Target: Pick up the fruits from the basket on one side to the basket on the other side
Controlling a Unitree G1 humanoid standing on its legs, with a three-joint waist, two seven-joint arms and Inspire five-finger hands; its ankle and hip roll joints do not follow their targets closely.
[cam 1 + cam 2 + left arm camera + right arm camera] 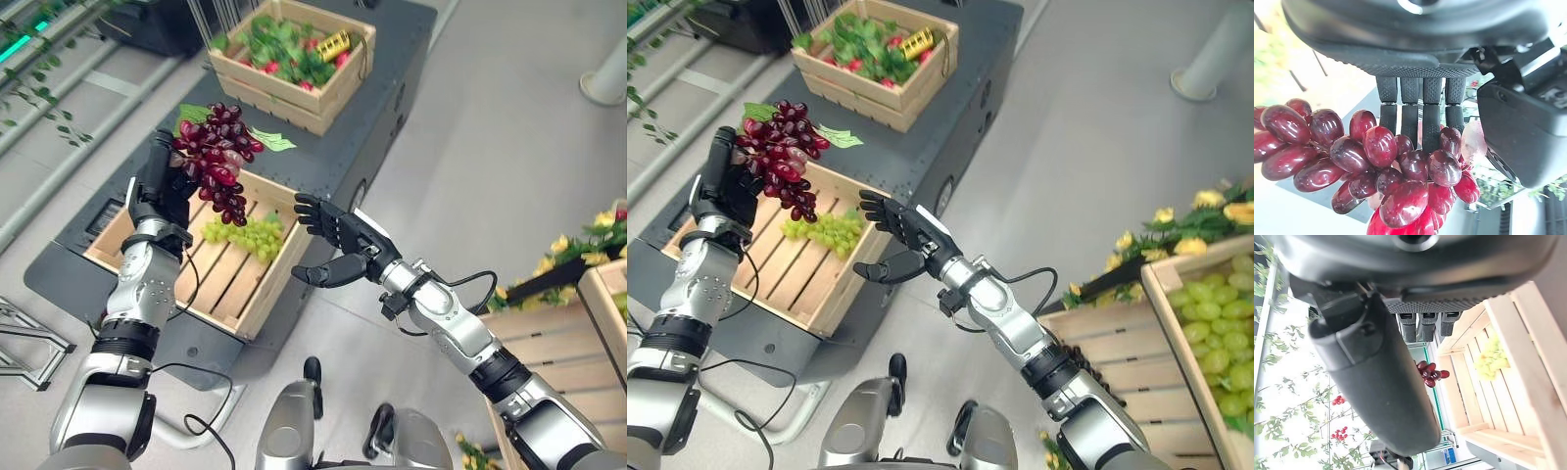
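A bunch of red grapes (217,157) hangs in the air above the near wooden crate (263,296), and my left hand (162,181) is shut on it from the left. The left wrist view shows the same red grapes (1376,166) lying against my fingers (1422,112). A bunch of green grapes (250,235) lies inside the crate near its right wall. My right hand (343,235) is open just past the crate's right corner, with its palm turned toward the red bunch and a gap between them. In the right wrist view the red grapes (1429,372) and the crate's slats (1528,323) lie beyond my fingers.
The crate rests on a dark low platform (392,117). A second crate (294,59) with leaves and red fruit stands at the platform's far end. On the right is another wooden crate (1205,333) holding green grapes, with yellow flowers (1205,211) behind it. A white post base (607,83) stands on the floor.
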